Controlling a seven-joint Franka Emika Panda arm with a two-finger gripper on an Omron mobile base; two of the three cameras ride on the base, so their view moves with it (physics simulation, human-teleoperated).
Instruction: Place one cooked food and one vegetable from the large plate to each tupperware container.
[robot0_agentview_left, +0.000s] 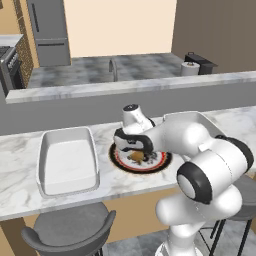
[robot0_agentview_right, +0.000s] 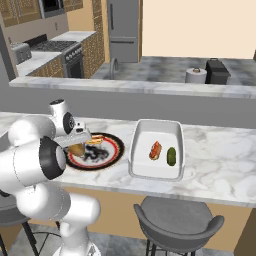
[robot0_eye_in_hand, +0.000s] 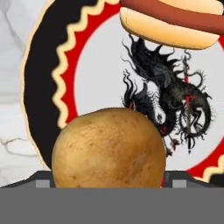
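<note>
Arm bent low over plate (robot0_agentview_left: 162, 161) near counter's front edge. Gripper (robot0_eye_in_hand: 109, 183) straddles potato (robot0_eye_in_hand: 108, 148), fingers mostly hidden; grip cannot be told. Hand view: hot dog (robot0_eye_in_hand: 173, 24) at plate's far rim. Right view: filled container (robot0_agentview_right: 145, 167). Left view: empty container (robot0_agentview_left: 67, 160), bare counter between.

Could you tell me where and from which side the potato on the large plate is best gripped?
Probably across its broad rounded middle, coming straight down from above. The potato lies on the large plate, and in the hand view the gripper already straddles it, one finger on each flank. The hot dog lies apart from it, so that line looks unobstructed. Whether the fingers touch yet is unclear.
</note>
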